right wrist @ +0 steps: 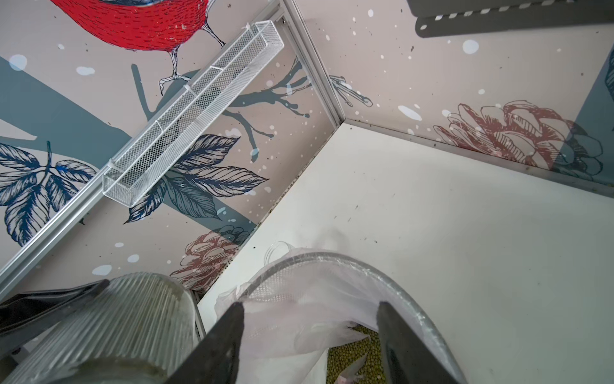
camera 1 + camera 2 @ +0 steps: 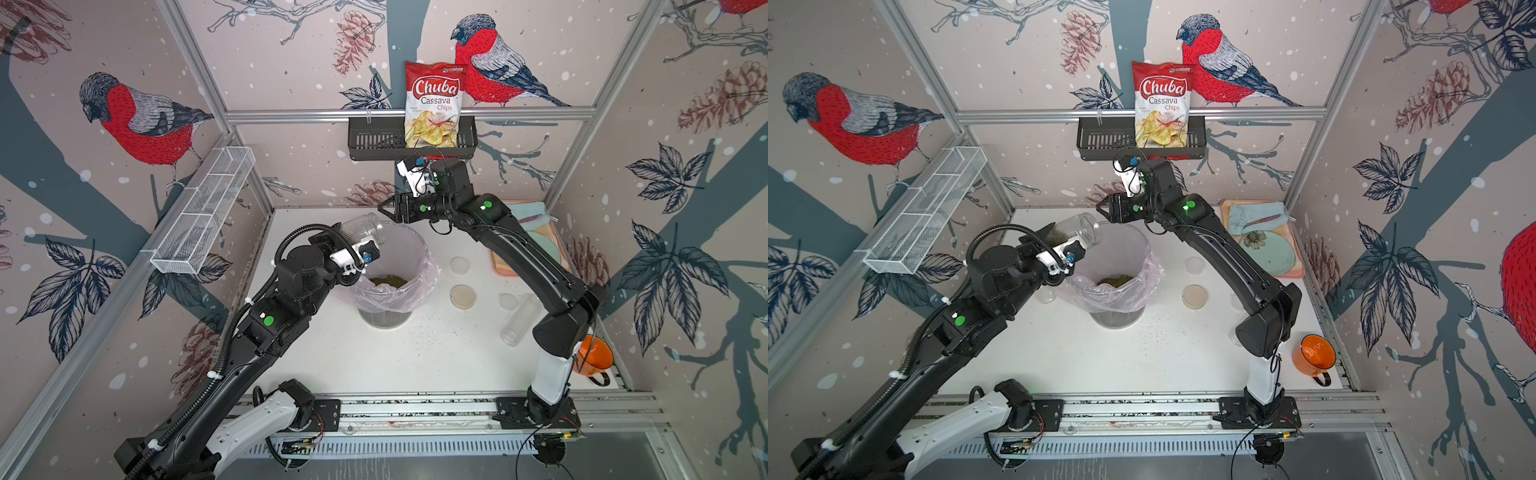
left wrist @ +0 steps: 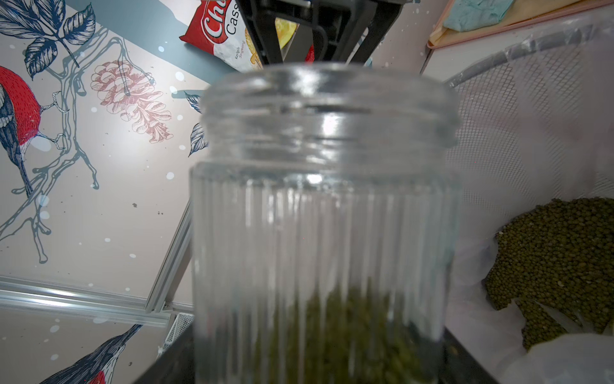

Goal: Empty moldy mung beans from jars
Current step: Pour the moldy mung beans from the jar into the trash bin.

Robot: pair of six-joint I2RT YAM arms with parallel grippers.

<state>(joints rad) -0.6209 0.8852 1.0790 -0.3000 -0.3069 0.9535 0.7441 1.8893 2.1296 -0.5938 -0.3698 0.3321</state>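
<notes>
1. In a top view, the left arm (image 2: 266, 324) stretches from the lower left of the frame up toward the centre.
2. The left gripper (image 2: 347, 235) clamps a ribbed jar (image 2: 366, 227), tipped near sideways.
3. The right arm (image 2: 523, 253) rises at lower right, bends, and runs up-left.
4. The right gripper (image 2: 384, 212) points left, its fingers (image 1: 229, 335) apart and empty.

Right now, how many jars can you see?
2: the ribbed jar tilted over the bin in the left gripper; the tube jar lying beside the right arm. Another may be hidden.
</notes>
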